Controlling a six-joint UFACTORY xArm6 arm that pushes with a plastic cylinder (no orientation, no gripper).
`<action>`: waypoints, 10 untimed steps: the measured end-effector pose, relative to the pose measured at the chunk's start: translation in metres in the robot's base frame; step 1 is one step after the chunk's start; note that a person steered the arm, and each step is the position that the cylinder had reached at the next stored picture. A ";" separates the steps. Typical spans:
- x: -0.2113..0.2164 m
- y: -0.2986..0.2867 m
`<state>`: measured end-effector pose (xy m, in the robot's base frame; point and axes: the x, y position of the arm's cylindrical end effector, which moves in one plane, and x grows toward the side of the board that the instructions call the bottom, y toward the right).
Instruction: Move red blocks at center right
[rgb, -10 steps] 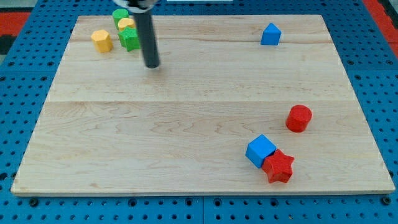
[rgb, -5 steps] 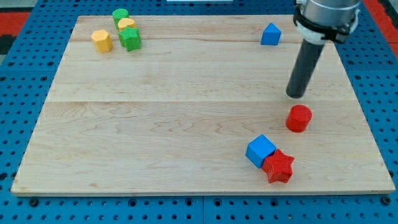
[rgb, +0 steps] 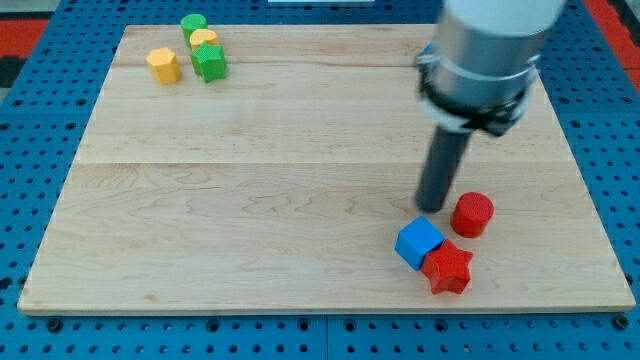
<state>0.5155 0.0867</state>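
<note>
In the camera view, my tip (rgb: 432, 207) stood on the wooden board (rgb: 250, 200) toward the view's lower right, just to the view's left of the red cylinder (rgb: 472, 215) and just above the blue cube (rgb: 419, 243); whether it touched either I could not tell. I carry no claw at all, only this dark rod, so there was nothing to open, close or grip with. The red cylinder sat at the view's right, a little below the board's middle height. The red star (rgb: 447, 269) lay below it, close to the board's bottom edge, touching the blue cube on that cube's lower right side. My arm's grey body filled the view's upper right and covered that part of the board. Far off, in the view's top left corner, four blocks clustered: a yellow hexagonal block (rgb: 163, 65) stood apart to the left, while a green cylinder (rgb: 193, 23), a yellow block (rgb: 203, 40) of unclear shape and a green star (rgb: 209, 64) sat packed together.
</note>
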 end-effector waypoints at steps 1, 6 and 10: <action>0.045 -0.089; 0.085 0.003; 0.051 0.045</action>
<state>0.5661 0.1312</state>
